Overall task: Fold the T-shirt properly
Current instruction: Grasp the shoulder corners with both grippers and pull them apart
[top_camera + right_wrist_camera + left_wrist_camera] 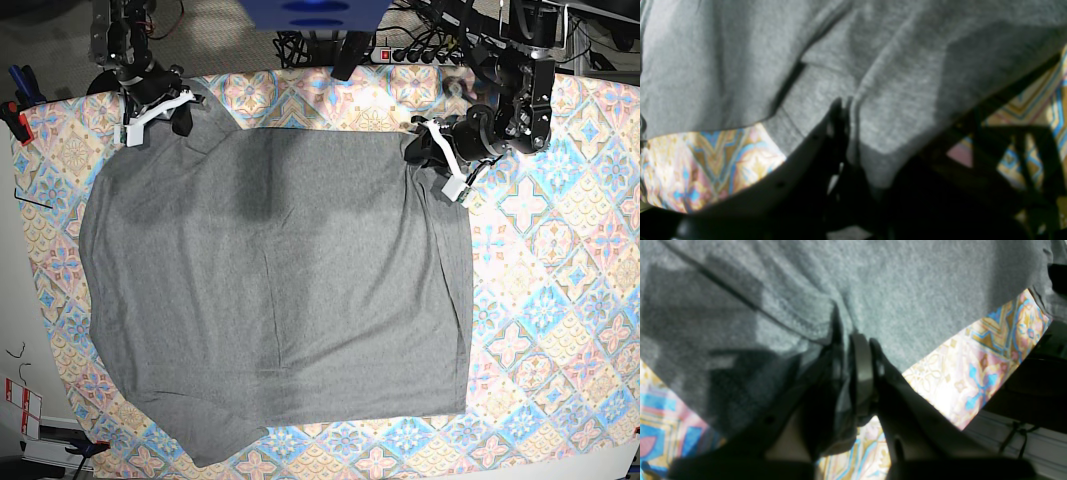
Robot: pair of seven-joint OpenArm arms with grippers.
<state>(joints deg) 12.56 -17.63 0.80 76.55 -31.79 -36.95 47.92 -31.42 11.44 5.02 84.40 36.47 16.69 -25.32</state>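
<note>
The heather-grey T-shirt (270, 290) lies spread over most of the table, with some wrinkles toward its far corners. My left gripper (418, 150) is at the shirt's far right corner; in the left wrist view the left gripper (857, 340) is pinched shut on a fold of the T-shirt (907, 290). At the far left corner, by a sleeve, is my right gripper (182, 108). The right wrist view shows the right gripper (841, 103) shut on a bunched edge of the T-shirt (723, 66), lifted slightly off the cloth.
The colourful tile-patterned tablecloth (550, 300) shows bare to the right of the shirt and in a strip along the left. A power strip (420, 55) and cables lie behind the table. A red clamp (15, 120) sits at the far left edge.
</note>
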